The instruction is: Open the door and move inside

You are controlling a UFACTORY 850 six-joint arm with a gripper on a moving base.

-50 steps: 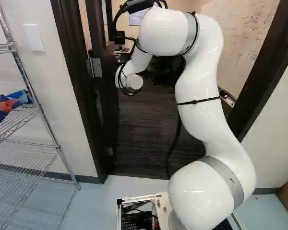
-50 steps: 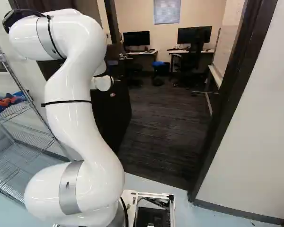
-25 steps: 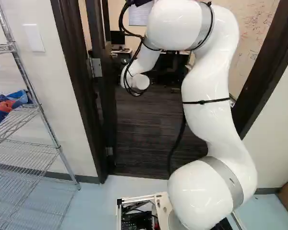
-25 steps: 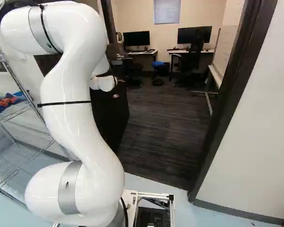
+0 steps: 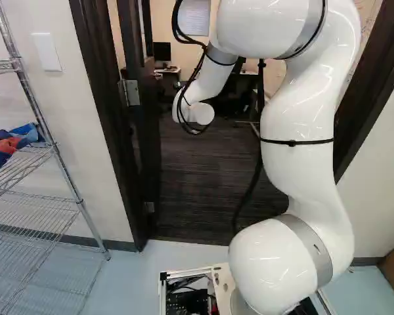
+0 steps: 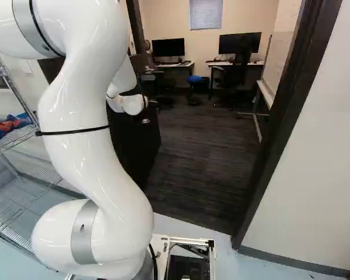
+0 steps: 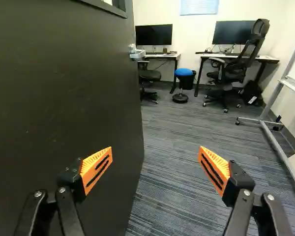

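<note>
Well, base (image 5: 224, 285) outside the doorway (image 6: 297, 99), on pale floor (image 5: 131, 282); arm (image 6: 84, 134) bent up, reaching ahead. Pincer (image 7: 156, 150) spread wide, nothing gripped. Door (image 7: 64, 98) alongside it, swung inward at the left of the left base view, hinge (image 5: 130, 92) on the jamb; whether they touch, can't tell from here. Opening looks mostly done. Leaf probably heavy, rigid, smooth; should turn easily if pushed flat near the free edge. To pull, take the handle (image 7: 136, 52). Might drift back onto the arm. Beyond, dark carpet (image 6: 204, 157), then a blue stool (image 7: 184, 72). Next, likely, drive in, arm kept clear.
</note>
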